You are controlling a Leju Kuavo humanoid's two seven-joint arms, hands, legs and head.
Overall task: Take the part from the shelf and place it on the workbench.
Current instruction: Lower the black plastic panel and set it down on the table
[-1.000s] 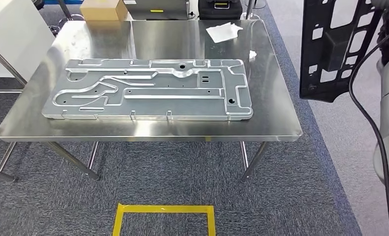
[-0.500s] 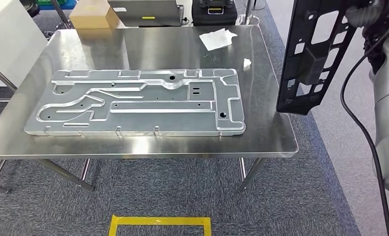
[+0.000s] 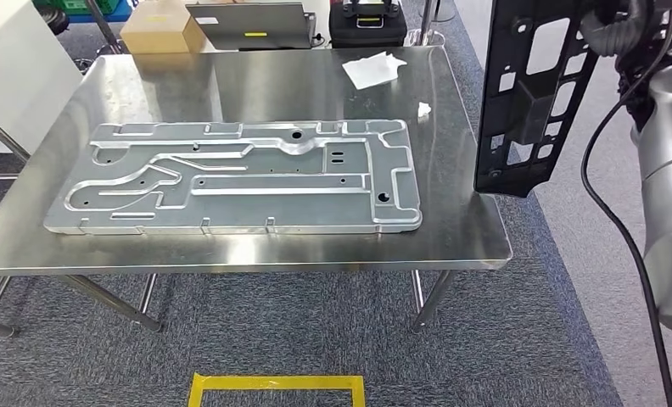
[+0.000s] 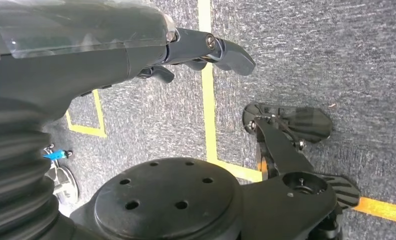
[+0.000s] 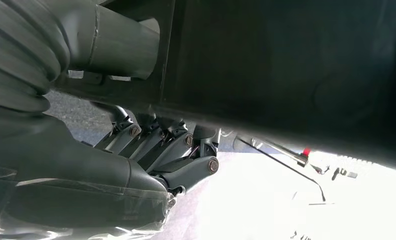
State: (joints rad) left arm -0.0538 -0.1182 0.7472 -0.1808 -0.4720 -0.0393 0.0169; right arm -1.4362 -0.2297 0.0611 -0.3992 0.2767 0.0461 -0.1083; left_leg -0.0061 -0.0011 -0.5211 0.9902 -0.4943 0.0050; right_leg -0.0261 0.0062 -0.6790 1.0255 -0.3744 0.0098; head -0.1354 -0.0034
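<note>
Since the frame half a second back, the black part [image 3: 532, 93] has shifted slightly toward the bench's right edge and sits a little higher in the head view; the whole scene has barely shifted otherwise, while a second ago the bench sat further right, so the camera turned. Black part: a long perforated plastic panel, held upright and a bit tilted, hanging in the air over the right edge of the bench [image 3: 477, 246], its lower end above the near right corner area, not touching the surface. Right hand [image 5: 166, 150]: in its wrist view the dark fingers [image 5: 186, 172] are curled up against the underside of the panel and the thumb side lies over it, so it is clamped on the black part; in the head view the hand is up near the top right corner, mostly hidden by the part. Silver right arm [image 3: 668, 212] runs down the right side with a black cable looping along it. Left hand [image 4: 206, 50]: hangs over grey carpet with yellow tape lines, fingers partly curled, nothing in them; whether they are fully together I cannot tell. On the bench: a large flat grey metal plate [image 3: 231, 178] with raised channels, lying along the middle toward the near edge; a crumpled white sheet [image 3: 373, 68] near the far right corner; a small white scrap [image 3: 423, 108] by the right edge. Beyond the far edge, a cardboard box [image 3: 159, 32] and a dark case [image 3: 366, 25].
</note>
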